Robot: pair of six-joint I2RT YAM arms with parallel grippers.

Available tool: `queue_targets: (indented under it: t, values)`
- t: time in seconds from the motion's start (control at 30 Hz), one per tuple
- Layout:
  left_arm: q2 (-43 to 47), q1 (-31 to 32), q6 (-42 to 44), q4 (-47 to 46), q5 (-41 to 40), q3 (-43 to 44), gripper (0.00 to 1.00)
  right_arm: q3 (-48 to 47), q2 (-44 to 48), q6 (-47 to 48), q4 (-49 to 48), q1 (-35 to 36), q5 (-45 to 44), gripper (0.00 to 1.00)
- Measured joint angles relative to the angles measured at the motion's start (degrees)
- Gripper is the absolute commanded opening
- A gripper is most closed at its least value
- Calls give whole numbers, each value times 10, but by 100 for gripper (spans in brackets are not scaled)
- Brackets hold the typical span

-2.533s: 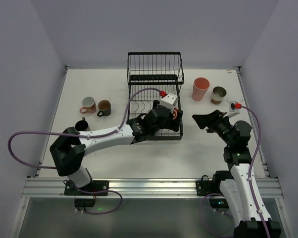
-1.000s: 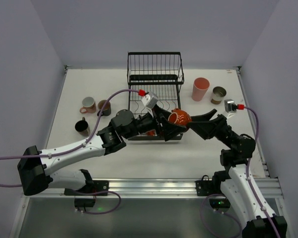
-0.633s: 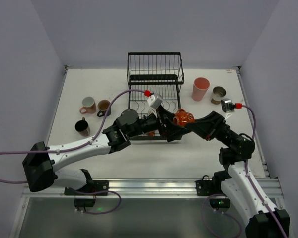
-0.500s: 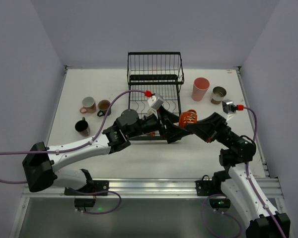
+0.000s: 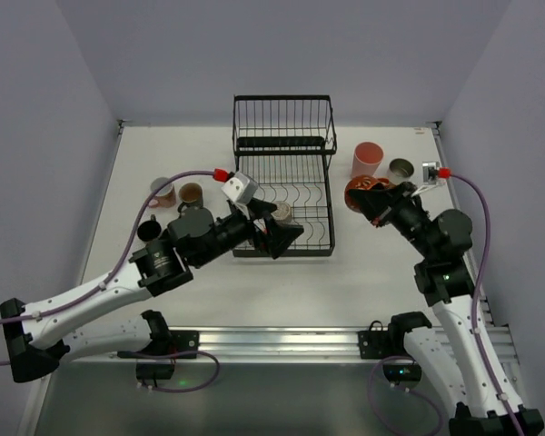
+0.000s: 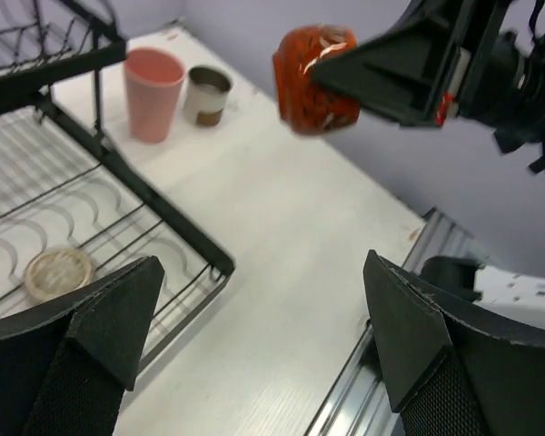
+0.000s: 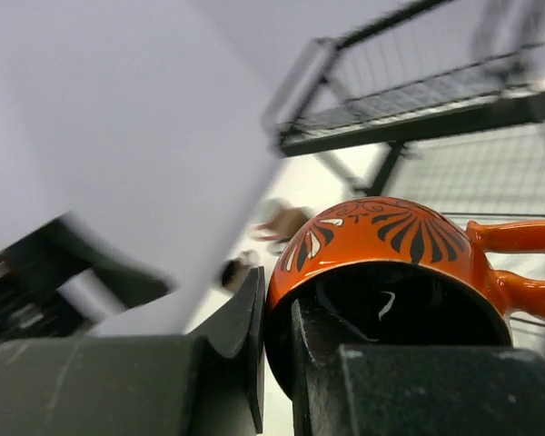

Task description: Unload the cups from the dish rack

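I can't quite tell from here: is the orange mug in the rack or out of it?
Out. The right gripper holds the orange mug in the air, to the right of the dish rack, near the pink tumbler.

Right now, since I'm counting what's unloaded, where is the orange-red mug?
Top view: the orange-red mug is gripped by the right end effector, right of the dish rack, just in front of the pink tumbler.

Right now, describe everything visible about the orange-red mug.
The orange-red mug looks like glossy ceramic, with black leaf-like markings and a looped handle. It is tipped on its side, in the air to the right of the dish rack in the top view, near the pink tumbler. The right gripper pinches its wall, one finger inside the mouth, one outside. Nothing else touches it.
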State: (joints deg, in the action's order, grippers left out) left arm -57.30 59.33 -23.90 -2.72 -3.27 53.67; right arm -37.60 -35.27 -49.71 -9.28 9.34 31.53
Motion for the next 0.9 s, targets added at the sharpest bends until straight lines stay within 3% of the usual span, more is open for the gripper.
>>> queue_targets:
  t: [0.13, 0.27, 0.43, 0.67, 0.9]
  values:
    - [32, 0, 28, 130, -64, 17, 100, -47, -90, 113, 111, -4, -147, 0]
    - [35, 0, 47, 237, -140, 24, 100, -48, -212, 183, 190, -53, -260, 0]
    - [66, 0, 59, 291, -197, -5, 100, -78, -363, 226, 249, -116, -351, 0]
    - [106, 0, 73, 297, -212, -42, 100, -156, -499, 249, 254, -167, -368, 0]
    - [86, 0, 85, 297, -205, -50, 100, -211, -589, 271, 250, -191, -370, 1]
